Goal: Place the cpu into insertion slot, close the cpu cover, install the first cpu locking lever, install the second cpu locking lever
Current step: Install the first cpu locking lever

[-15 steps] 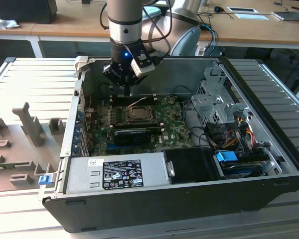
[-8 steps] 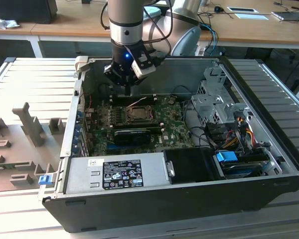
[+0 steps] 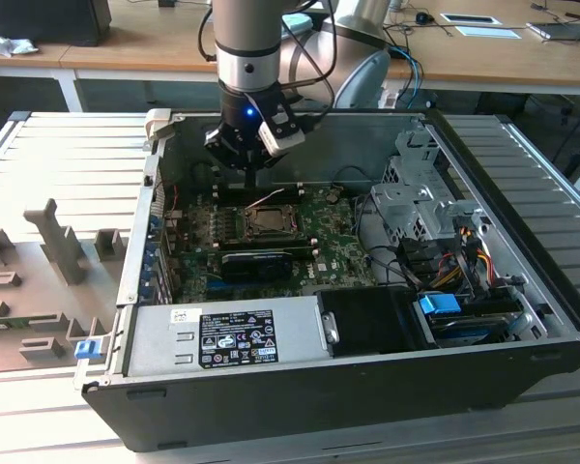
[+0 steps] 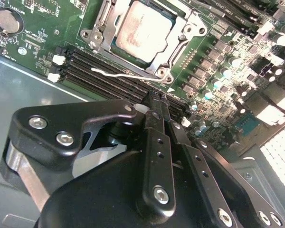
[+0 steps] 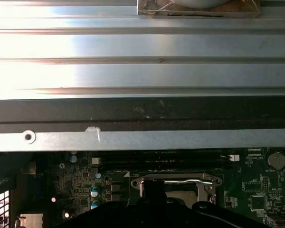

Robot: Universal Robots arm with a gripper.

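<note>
The open computer case (image 3: 271,406) on the ribbed worktop (image 3: 58,155) is taken in whole by the exterior view, from above and well back, with the arm (image 3: 251,48) let down at the case's far wall. In the second wrist view the motherboard (image 4: 42,33) is looked down on steeply and from very near, past the black body of the claw (image 4: 154,102). In the first wrist view a flatter look is taken outward over the case wall (image 5: 142,140) to the worktop's ribs. The cpu cover (image 4: 178,54) and the board around it are shared by all three views.
</note>
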